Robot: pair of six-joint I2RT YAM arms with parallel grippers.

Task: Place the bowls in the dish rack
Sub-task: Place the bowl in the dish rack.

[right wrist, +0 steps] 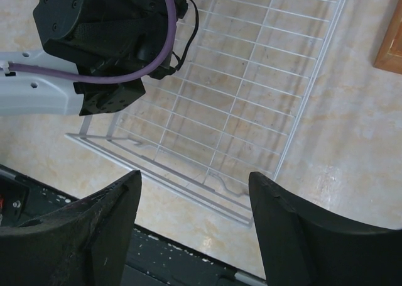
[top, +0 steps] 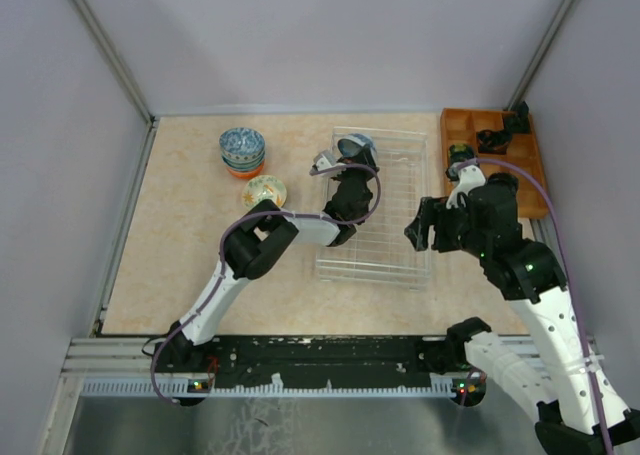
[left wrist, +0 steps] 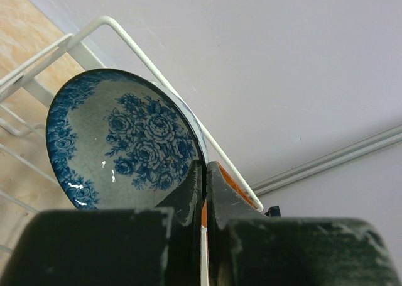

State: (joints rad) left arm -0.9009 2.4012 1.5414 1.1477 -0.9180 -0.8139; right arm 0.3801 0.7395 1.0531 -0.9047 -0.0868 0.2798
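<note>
The held bowl is grey-white inside, with a cluster of blue roses in the middle and a band of blue flowers under a dark rim. It stands tilted on edge at the far left corner of the rack, and the rack's white rim wire runs just behind it. The rack itself is a shallow basket of pale wire grid with raised sides.

On the table left of the rack sits a stack of blue-patterned bowls with an orange one at the bottom. Just beside it, on the near side, is 1 green bowl, pale with a green pattern inside.

The left arm rises from its base to a bent elbow. Its forearm then crosses the rack's left side and the wrist turns toward the far end. The left claw is pinched tight on the held bowl's rim, with 1 finger inside and 1 outside.

The right arm is folded up at the right, its wrist beside the rack's right edge. The right claw points down over the rack's near end. Its 2 fingers are spread wide with nothing between them, and the wire grid and the table show through the gap.

An orange wooden tray lies by the right wall and holds black items.
</note>
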